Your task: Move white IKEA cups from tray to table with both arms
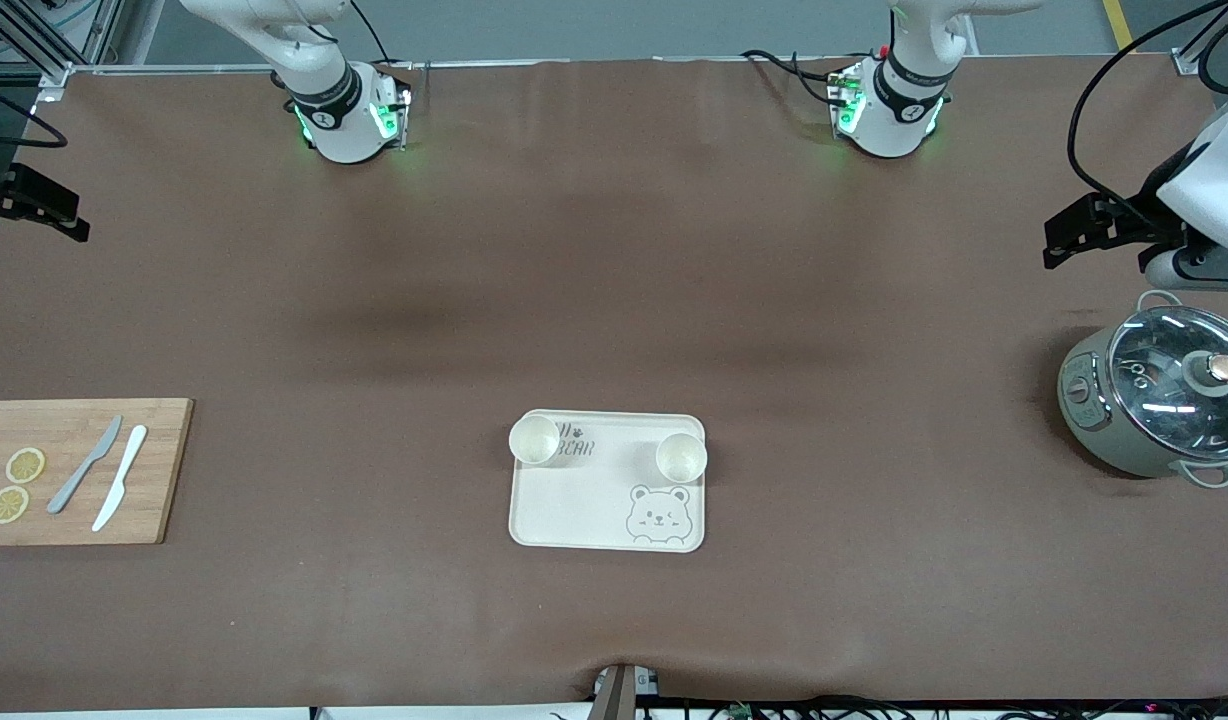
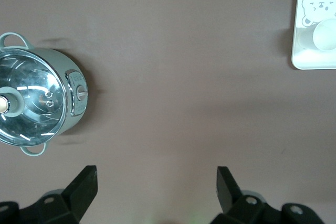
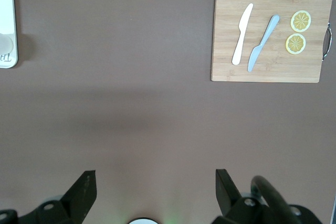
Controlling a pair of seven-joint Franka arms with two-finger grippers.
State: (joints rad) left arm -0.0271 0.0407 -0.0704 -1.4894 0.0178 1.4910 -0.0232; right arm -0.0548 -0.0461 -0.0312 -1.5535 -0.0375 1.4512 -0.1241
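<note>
Two small white cups stand upright on the bear-printed tray (image 1: 594, 505), in the two corners farther from the front camera. One cup (image 1: 533, 438) is toward the right arm's end and the other cup (image 1: 681, 456) toward the left arm's end. My left gripper (image 1: 1064, 238) is open and empty, high over the table's left-arm end beside the pot; in the left wrist view (image 2: 156, 182) it is over bare mat, with the tray (image 2: 307, 56) and a cup (image 2: 325, 34) far off. My right gripper (image 1: 66, 222) is open and empty over the right-arm end; the right wrist view (image 3: 156, 182) shows the tray's edge (image 3: 6, 3).
A grey-green pot with a glass lid (image 1: 1159, 400) stands at the left arm's end and shows in the left wrist view (image 2: 37, 103). A wooden cutting board (image 1: 84, 470) with two knives and two lemon slices lies at the right arm's end and shows in the right wrist view (image 3: 270, 69).
</note>
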